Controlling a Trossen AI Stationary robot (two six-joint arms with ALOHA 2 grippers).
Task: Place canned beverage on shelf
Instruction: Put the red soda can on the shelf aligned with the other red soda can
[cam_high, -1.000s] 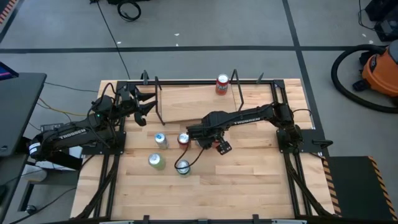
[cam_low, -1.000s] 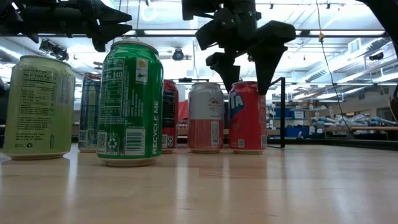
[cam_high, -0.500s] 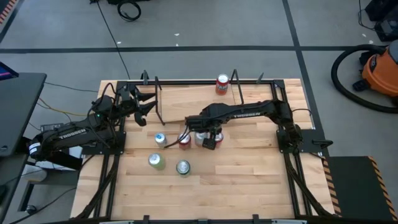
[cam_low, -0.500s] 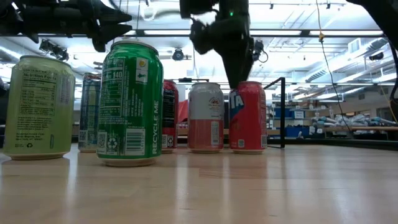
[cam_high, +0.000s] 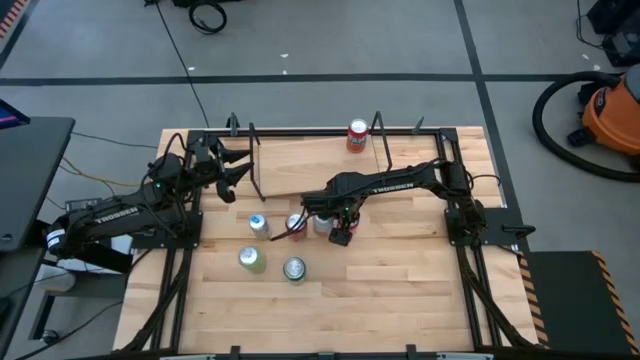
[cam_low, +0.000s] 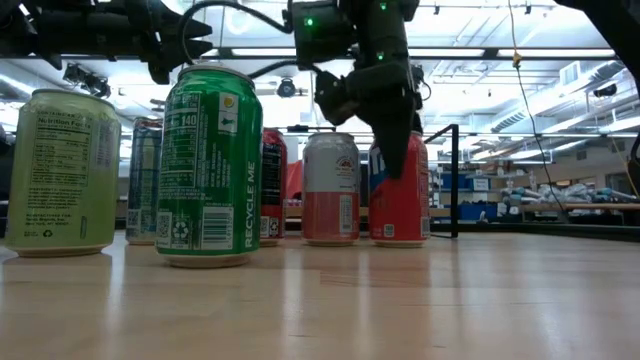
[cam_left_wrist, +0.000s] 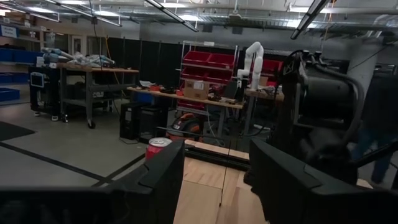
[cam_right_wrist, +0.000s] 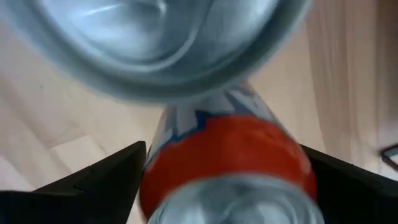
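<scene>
Near the middle of the plank table, the right gripper hangs low over a small cluster of cans, its arm reaching in from the right side. Its two fingers stand apart on either side of a red can with blue and white markings, which fills the space between them in the right wrist view; whether the pads press on the can cannot be told. From table height, that red can stands upright on the wood with the gripper coming down over its top, just beside a pale pink can. Closer to the low camera stand a green can and a light green can, both upright. At the table's far edge, the shelf holds one red can near its right-hand uprights. Off at the left side of the table, the left gripper waits above the surface beside the shelf's left end, fingers spread with nothing between them.
</scene>
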